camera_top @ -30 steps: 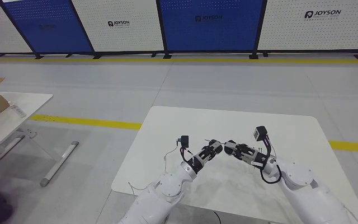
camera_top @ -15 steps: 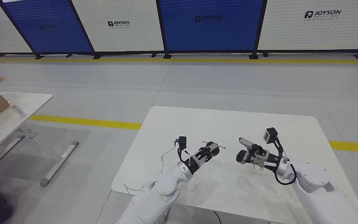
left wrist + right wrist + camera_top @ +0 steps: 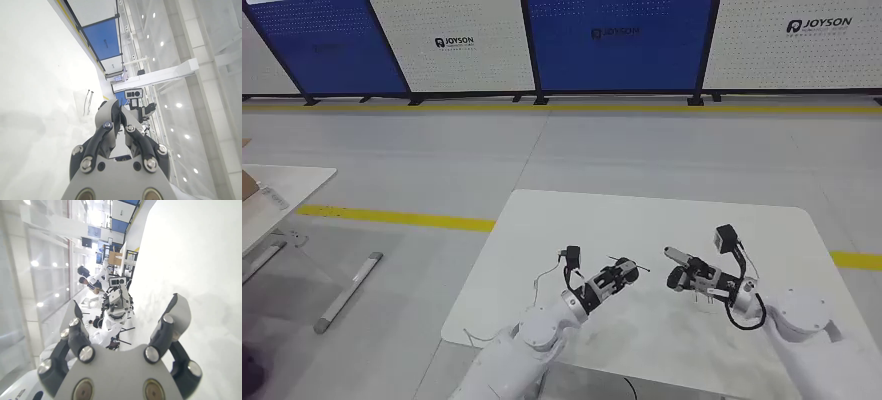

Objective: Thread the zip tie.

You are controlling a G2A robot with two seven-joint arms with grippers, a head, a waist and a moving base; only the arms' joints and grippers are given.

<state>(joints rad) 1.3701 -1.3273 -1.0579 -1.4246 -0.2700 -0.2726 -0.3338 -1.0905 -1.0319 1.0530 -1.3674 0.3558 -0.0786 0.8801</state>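
Note:
My left gripper [image 3: 624,270] hovers over the middle of the white table [image 3: 642,215], shut on a thin black zip tie [image 3: 616,259] whose ends stick out past the fingertips. In the left wrist view the zip tie [image 3: 119,116] runs as a dark strip pinched between the closed pads of the left gripper [image 3: 119,108]. My right gripper [image 3: 674,268] hangs a short way to the right, open and holding nothing, pointing toward the left one. In the right wrist view the right gripper [image 3: 126,306] has its fingers spread wide, with the left arm [image 3: 116,306] beyond them.
Two spare black zip ties [image 3: 88,102] lie side by side on the table beyond the left gripper. The table's far edge [image 3: 652,194] and its near left edge [image 3: 467,320] border open floor. A second white table [image 3: 282,190] stands far left.
One second ago both grippers met at the zip tie. The right gripper has since drawn back to the right and stands open. The left gripper stays shut on the zip tie.

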